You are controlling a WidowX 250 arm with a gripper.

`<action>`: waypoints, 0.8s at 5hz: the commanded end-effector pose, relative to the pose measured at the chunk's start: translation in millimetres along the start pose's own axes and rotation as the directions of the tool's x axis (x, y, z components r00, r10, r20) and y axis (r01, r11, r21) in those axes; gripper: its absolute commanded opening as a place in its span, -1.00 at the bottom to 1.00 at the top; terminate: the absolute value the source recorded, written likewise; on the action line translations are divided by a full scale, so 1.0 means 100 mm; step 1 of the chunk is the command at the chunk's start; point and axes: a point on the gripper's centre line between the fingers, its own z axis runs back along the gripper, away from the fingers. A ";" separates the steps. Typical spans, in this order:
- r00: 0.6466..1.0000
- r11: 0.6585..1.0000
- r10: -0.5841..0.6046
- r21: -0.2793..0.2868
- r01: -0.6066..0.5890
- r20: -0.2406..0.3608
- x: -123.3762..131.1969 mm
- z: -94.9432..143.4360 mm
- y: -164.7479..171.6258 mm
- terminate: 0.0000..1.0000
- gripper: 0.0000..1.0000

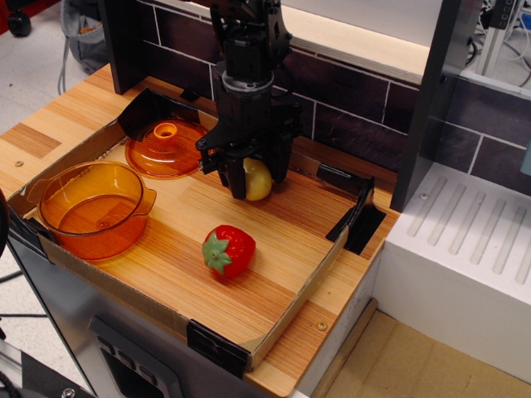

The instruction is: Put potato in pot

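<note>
The pale-yellow potato lies on the wooden board near the back wall. My gripper has come down over it, with one black finger on each side; the jaws look open around the potato, and the left finger hides part of it. The potato still rests on the board. The transparent orange pot stands empty at the front left of the board, well to the left of the gripper.
A domed orange lid lies behind the pot, left of the gripper. A red strawberry lies in front of the potato. A low cardboard rim with black clips borders the board. A dark brick wall stands right behind.
</note>
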 end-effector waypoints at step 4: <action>0.997 0.993 -0.038 -0.115 0.031 -0.061 0.11 0.92 0.57 -1.00 -1.00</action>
